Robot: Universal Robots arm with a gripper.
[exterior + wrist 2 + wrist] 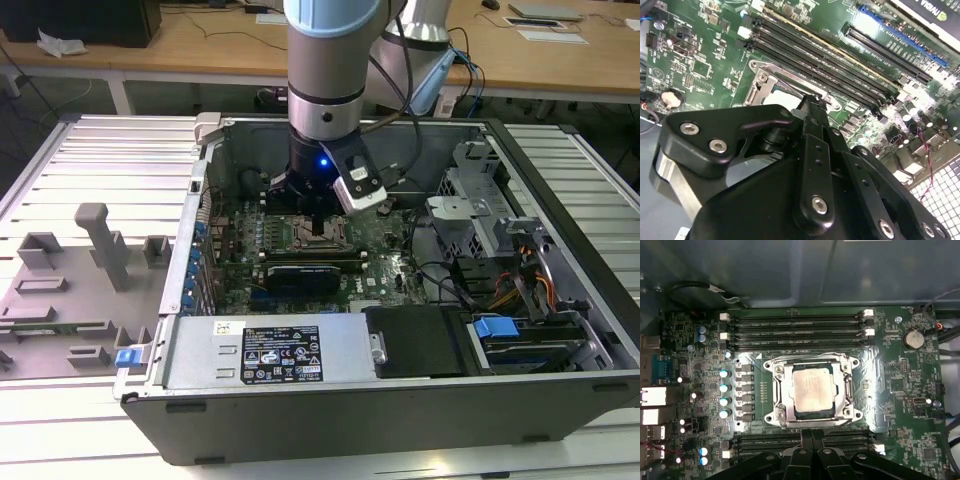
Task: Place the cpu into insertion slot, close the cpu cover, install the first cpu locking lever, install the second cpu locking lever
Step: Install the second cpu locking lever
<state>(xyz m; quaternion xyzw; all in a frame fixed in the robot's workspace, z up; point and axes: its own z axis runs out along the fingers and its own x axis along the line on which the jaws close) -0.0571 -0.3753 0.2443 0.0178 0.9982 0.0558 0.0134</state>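
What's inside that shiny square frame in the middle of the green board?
The cpu, a dull silver-grey square, sits inside the cpu cover. The insertion slot beneath is hidden by the chip, so its contacts cannot be seen.

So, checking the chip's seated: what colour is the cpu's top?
Dull silver-grey, best in the first wrist view: the cpu.

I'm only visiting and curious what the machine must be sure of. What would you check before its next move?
1. Chip lying flat in its socket: ok.
2. Metal frame folded down around the chip: ok, it looks flat.
3. Locking levers latched along the frame: cannot tell.
4. Claw empty: ok, it is shut on nothing.
5. Claw placed close to the socket: ok, in the first wrist view it hangs beside the frame's edge, over the green board.
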